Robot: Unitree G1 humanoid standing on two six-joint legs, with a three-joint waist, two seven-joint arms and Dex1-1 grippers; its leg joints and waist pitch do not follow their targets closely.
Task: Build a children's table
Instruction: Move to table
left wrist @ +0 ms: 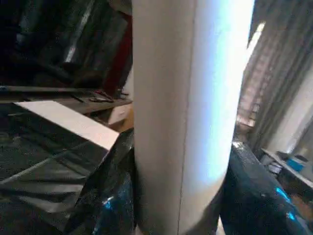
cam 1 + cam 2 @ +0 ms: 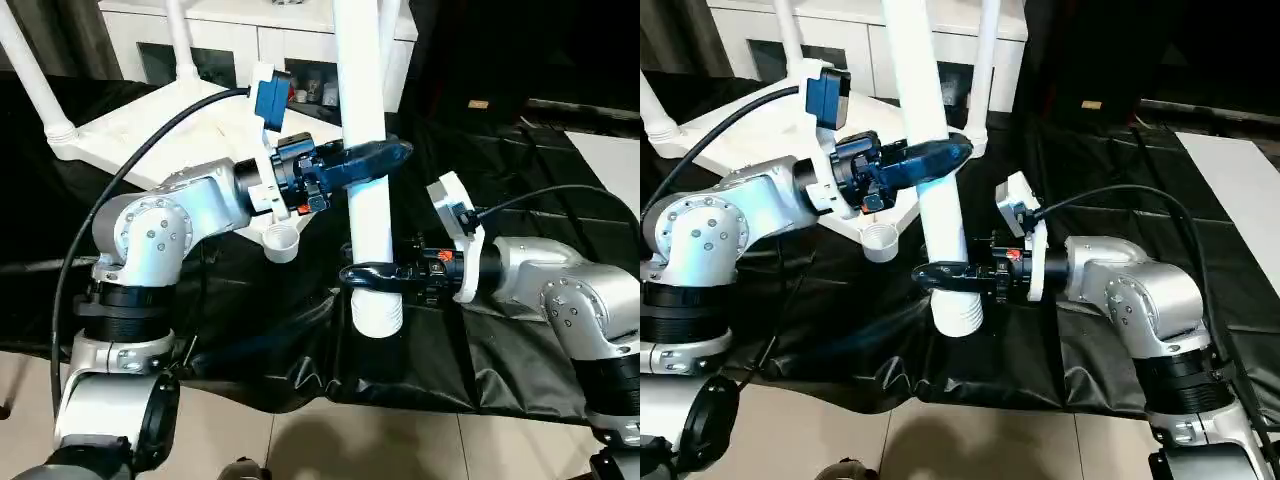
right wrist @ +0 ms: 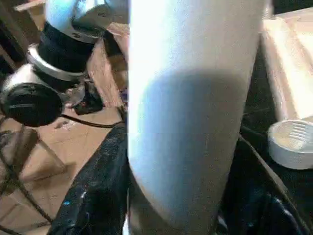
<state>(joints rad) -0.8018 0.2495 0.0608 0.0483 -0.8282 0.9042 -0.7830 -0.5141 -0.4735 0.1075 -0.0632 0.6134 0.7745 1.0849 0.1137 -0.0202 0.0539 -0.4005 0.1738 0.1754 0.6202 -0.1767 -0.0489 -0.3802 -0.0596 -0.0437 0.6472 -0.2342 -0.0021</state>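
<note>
A white tapered table leg [image 2: 365, 90] stands upright over the black-covered table, its wide ribbed end [image 2: 378, 315] down. My left gripper [image 2: 395, 152] is shut around it higher up, with black fingers [image 1: 105, 205] pressed on both sides. My right gripper [image 2: 350, 272] is shut on the leg near its lower end, coming in from the right. The white tabletop [image 2: 150, 120] lies upside down at the back left. An open round corner socket [image 2: 283, 240] sits just left of the held leg. Other legs [image 2: 35, 75] [image 2: 180, 35] stand up from the tabletop's sockets.
Black sheeting [image 2: 500, 350] covers the work table, and its front edge hangs over the tiled floor [image 2: 400, 445]. A flat white board [image 2: 610, 160] lies at the far right. White cabinets [image 2: 200, 50] stand behind the tabletop.
</note>
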